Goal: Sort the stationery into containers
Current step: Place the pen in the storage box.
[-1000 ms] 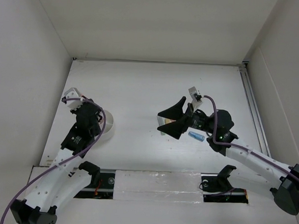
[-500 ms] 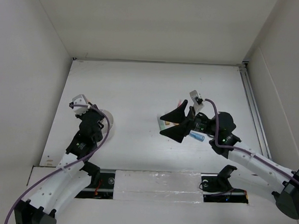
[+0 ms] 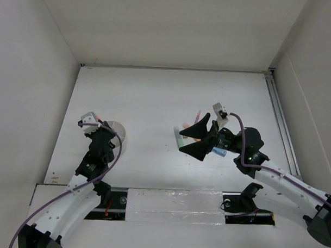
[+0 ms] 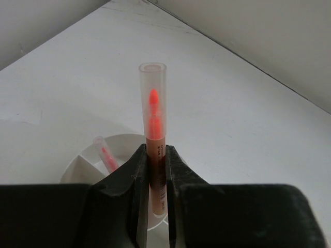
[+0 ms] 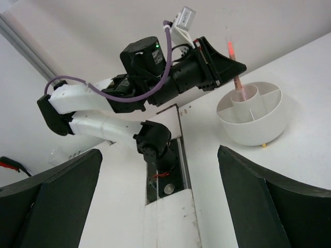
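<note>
The left pincer (image 4: 155, 155) is clenched on an orange-pink pen (image 4: 153, 103), which stands upright with its clear cap on top. Below it sits the round white tub (image 4: 124, 142), at the left side of the desk (image 3: 155, 96). Seen from the right wrist, the pen's lower end is at the mouth of the tub's central cup (image 5: 243, 95); whether it touches the cup cannot be told. A second pen (image 4: 107, 155) of like colour leans in the cup. A tiny yellow-orange speck (image 5: 264, 145) lies on the desk at the foot of the tub, too small to name.

The right pincer (image 3: 184, 143) is released, its two black fingers spread wide, grasping nothing. It hangs over the loose stationery near the middle of the desk, well apart from the tub. A pale green marker (image 3: 178, 136) lies just beside the fingertips, a blue marker (image 3: 220, 152) shows under the wrist, and pink pen ends (image 3: 198, 113) stick out beyond the upper finger. The fingers cover the rest of that pile from above.

In the overhead view the left arm (image 3: 93, 159) hides part of the tub, leaving its right side in view. White walls (image 3: 26, 70) close the desk in on three sides, and a metal rail (image 3: 279, 117) runs along its right edge.
</note>
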`<act>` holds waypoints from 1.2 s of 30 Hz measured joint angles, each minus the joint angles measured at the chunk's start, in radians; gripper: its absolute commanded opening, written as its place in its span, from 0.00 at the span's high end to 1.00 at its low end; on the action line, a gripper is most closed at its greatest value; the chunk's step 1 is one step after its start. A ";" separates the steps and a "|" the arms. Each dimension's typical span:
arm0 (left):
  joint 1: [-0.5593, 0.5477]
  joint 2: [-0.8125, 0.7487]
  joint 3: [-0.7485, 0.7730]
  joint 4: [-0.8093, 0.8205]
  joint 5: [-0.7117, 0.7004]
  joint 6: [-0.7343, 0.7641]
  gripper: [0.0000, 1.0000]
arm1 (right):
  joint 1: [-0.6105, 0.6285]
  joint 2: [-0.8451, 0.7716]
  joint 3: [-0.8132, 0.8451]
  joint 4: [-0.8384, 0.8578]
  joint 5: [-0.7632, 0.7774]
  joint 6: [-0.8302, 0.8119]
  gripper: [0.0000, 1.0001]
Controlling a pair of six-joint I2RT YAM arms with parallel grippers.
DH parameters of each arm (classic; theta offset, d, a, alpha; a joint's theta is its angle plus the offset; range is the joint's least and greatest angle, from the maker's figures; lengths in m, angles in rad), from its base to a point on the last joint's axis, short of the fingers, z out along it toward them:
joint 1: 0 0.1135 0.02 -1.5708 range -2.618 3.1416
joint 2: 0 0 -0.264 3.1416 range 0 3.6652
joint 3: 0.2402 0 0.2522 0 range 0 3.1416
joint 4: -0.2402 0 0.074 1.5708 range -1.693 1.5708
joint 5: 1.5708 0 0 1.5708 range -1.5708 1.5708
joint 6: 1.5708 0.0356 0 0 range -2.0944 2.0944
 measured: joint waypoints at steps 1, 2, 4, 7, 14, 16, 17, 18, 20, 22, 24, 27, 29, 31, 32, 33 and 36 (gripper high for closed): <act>0.000 -0.004 -0.007 0.011 -0.008 -0.001 1.00 | 0.000 0.000 -0.004 0.000 0.001 0.000 0.00; 0.000 -0.005 -0.014 0.017 -0.016 -0.002 1.00 | 0.001 0.000 -0.008 0.000 0.005 0.000 0.00; 0.000 -0.002 -0.026 0.037 -0.024 -0.003 1.00 | 0.006 0.000 -0.014 -0.004 0.011 0.000 0.00; 0.000 0.026 -0.041 0.052 -0.030 -0.006 1.00 | 0.008 -0.001 -0.023 -0.010 0.017 0.000 0.00; 0.000 0.081 -0.043 0.070 -0.044 -0.014 0.94 | 0.017 -0.026 -0.024 -0.040 0.026 -0.011 0.00; 0.000 0.080 -0.048 0.087 -0.045 -0.014 0.92 | 0.020 -0.034 -0.024 -0.048 0.029 -0.016 0.00; 0.000 0.079 -0.051 0.090 -0.045 -0.014 0.91 | 0.020 -0.035 -0.024 -0.051 0.031 -0.018 0.00; 0.000 0.076 -0.054 0.094 -0.045 -0.015 0.91 | 0.020 -0.037 -0.024 -0.053 0.032 -0.020 0.00; 0.000 0.071 -0.060 0.096 -0.048 -0.015 0.86 | 0.020 -0.037 -0.024 -0.061 0.037 -0.025 0.00; 0.000 0.064 -0.064 0.098 -0.049 -0.017 0.84 | 0.020 -0.038 -0.024 -0.066 0.041 -0.027 0.00; 0.000 0.058 -0.066 0.100 -0.049 -0.019 0.81 | 0.020 -0.041 -0.024 -0.072 0.045 -0.028 0.00; 0.000 0.046 -0.069 0.100 -0.048 -0.022 0.78 | 0.020 -0.046 -0.024 -0.081 0.051 -0.031 0.00; 0.000 0.040 -0.069 0.101 -0.048 -0.024 0.77 | 0.020 -0.051 -0.024 -0.087 0.058 -0.033 0.00; 0.000 0.036 -0.069 0.100 -0.048 -0.025 0.74 | 0.020 -0.057 -0.024 -0.092 0.061 -0.035 0.00; 0.000 0.036 -0.069 0.100 -0.048 -0.025 0.72 | 0.020 -0.060 -0.024 -0.095 0.064 -0.037 0.00; 0.000 0.036 -0.069 0.100 -0.047 -0.025 0.72 | 0.020 -0.063 -0.024 -0.096 0.066 -0.037 0.00; 0.000 0.035 -0.069 0.100 -0.028 -0.025 0.65 | 0.020 -0.066 -0.024 -0.103 0.083 -0.039 0.00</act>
